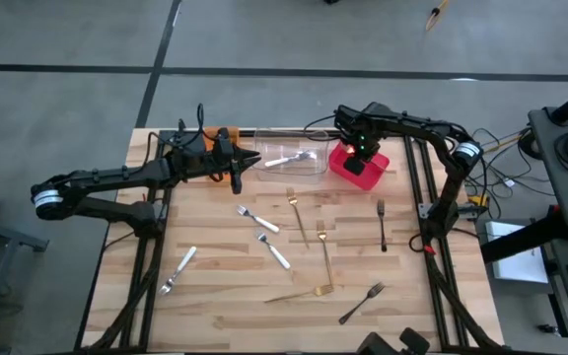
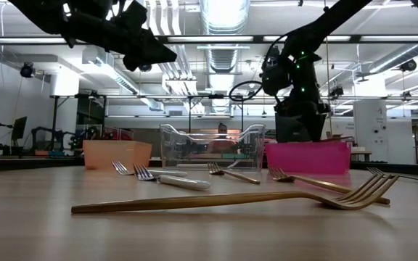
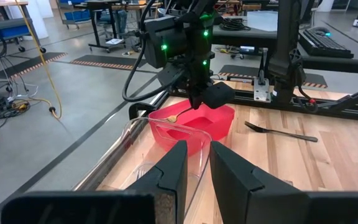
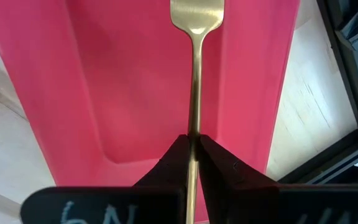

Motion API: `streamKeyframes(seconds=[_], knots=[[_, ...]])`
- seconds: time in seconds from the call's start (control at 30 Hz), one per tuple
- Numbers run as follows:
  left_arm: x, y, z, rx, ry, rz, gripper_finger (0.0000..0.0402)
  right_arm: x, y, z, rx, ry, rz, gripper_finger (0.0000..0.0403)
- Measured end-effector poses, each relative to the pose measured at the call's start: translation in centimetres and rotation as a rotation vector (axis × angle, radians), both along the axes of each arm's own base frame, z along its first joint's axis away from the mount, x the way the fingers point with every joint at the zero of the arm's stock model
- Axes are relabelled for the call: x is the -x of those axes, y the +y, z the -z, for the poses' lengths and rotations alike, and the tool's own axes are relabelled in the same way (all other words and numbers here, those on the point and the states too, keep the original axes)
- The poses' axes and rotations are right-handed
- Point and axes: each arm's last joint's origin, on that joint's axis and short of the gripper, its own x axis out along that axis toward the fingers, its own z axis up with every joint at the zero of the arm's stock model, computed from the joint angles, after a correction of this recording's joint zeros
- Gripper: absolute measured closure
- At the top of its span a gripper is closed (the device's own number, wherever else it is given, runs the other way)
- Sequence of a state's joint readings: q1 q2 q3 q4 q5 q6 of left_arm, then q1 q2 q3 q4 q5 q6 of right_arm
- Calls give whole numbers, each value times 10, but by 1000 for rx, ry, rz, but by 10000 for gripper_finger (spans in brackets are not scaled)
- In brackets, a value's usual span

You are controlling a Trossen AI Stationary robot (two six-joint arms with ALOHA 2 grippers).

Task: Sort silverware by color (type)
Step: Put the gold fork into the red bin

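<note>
My right gripper point(image 1: 362, 155) hangs over the red bin point(image 1: 368, 170) at the far right, shut on a gold fork point(image 4: 196, 74) whose head point(image 3: 172, 117) is inside the bin. My left gripper point(image 3: 197, 163) hovers by the clear bin point(image 1: 299, 160), slightly open with nothing between its fingers. A silver fork point(image 1: 291, 157) lies in the clear bin. Flat on the table are silver forks point(image 1: 257, 219) point(image 1: 274, 252) point(image 1: 177, 270), gold ones point(image 1: 297, 212) point(image 1: 324, 254) point(image 1: 300, 294) and black ones point(image 1: 382, 225) point(image 1: 361, 303). My right gripper pinches the gold fork's slim handle point(image 4: 194, 127) between its two fingertips, which come from above and point down. The fork sticks out sideways from the fingers, its head point(image 4: 196, 15) over the red bin's floor.
An orange bin point(image 2: 116, 154) stands at the far left beside the clear bin, under my left arm. A black frame rail point(image 1: 414, 187) runs along the table's right side. The near left of the tabletop point(image 1: 195, 316) is bare wood.
</note>
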State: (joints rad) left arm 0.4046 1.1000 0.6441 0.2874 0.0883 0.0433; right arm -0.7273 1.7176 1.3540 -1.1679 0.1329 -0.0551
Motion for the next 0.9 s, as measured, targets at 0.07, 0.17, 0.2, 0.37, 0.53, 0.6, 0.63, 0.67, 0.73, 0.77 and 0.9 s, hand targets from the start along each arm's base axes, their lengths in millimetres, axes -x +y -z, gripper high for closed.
streamKeyframes(seconds=[0.07,0.17,0.2,0.37,0.53,0.6,0.63,0.67,0.73,0.77,0.9], knots=[[0,0,0,0,0,0,350,0,0,0,0,0,2,390],[0,0,0,0,0,0,350,0,0,0,0,0,0,390],[0,0,0,0,0,-1,350,0,0,0,0,0,0,390],[0,0,0,0,0,0,350,0,0,0,4,-4,1,390],[0,0,0,0,0,-1,350,0,0,0,4,-5,2,390],[0,0,0,0,0,0,350,-1,0,0,6,-6,0,390],[0,0,0,0,0,-1,350,-1,-1,0,7,-7,0,390],[0,0,0,0,0,0,350,-1,-1,0,7,-8,-1,390],[0,0,0,0,0,0,350,-1,-1,0,12,-13,-1,390],[0,0,0,0,0,0,350,-1,-1,0,15,-17,-1,390],[0,0,0,0,0,0,350,-2,-2,0,21,-24,-9,390]])
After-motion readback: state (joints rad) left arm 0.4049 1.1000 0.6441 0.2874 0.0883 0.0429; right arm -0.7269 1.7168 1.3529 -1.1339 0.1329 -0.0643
